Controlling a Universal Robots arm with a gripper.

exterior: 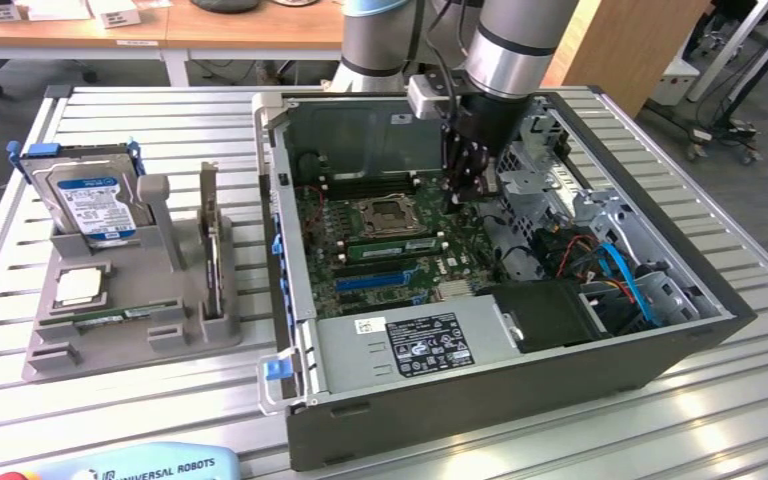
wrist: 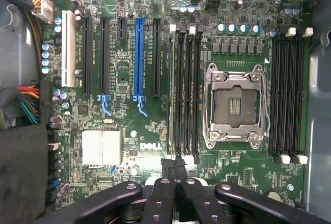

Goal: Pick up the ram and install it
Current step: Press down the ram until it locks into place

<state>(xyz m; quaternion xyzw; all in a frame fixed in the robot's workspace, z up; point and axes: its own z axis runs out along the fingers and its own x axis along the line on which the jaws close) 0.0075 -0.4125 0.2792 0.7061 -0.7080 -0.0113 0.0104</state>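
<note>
The room is bright with even light from overhead, so the slatted metal table [exterior: 731,420] shines pale, nearly washed out toward the exterior view's right, and a long highlight runs down the silver arm [exterior: 518,40]. Inside the open computer case [exterior: 491,400] it is dimmer, the motherboard [exterior: 398,240] lying in soft shade beneath the arm. From the wrist the board is lit flat, the CPU socket frame [wrist: 235,102] glinting and the pale heatsink [wrist: 102,147] glaring white, while the cable bundle [wrist: 20,105] and the black gripper [wrist: 175,168] sink into shadow.
</note>
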